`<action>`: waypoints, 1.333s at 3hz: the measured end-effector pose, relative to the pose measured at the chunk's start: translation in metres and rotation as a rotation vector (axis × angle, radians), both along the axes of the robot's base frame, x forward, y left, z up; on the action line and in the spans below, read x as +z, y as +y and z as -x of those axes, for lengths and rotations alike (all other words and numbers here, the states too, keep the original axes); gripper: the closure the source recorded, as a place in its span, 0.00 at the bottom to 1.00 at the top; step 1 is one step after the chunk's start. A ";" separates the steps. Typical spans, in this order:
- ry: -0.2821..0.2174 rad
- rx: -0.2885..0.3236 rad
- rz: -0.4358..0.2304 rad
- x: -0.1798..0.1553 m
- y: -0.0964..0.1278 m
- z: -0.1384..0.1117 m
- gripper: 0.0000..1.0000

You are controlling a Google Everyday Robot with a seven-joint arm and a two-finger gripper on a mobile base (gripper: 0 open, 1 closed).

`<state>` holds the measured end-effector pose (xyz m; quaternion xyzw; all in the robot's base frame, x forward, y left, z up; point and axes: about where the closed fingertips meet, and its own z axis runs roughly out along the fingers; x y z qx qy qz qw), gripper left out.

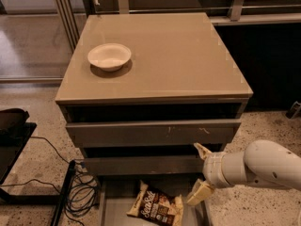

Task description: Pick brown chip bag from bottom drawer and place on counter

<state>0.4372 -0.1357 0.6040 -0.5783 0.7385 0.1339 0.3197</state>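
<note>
The brown chip bag (156, 207) lies flat on the floor of the bottom drawer (114, 213), which is pulled out at the foot of the cabinet. It is dark brown with cream edges and white script. My gripper (200, 172) comes in from the right on a white arm. It is open and empty, with one cream finger (202, 150) up by the second drawer front and the other (199, 192) down just right of the bag. The counter (183, 55) is the glossy taupe top above.
A white bowl (109, 56) stands on the counter's left side. Two taupe drawer fronts (150, 133) sit above the open drawer. Black cables (80, 192) and a dark stand lie on the terrazzo floor at the left. A dark wall panel is at the right.
</note>
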 end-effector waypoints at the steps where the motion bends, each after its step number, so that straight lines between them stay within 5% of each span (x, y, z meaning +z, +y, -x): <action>1: 0.014 0.016 -0.019 -0.019 0.002 -0.005 0.00; 4: -0.016 0.084 -0.043 -0.183 0.006 -0.040 0.00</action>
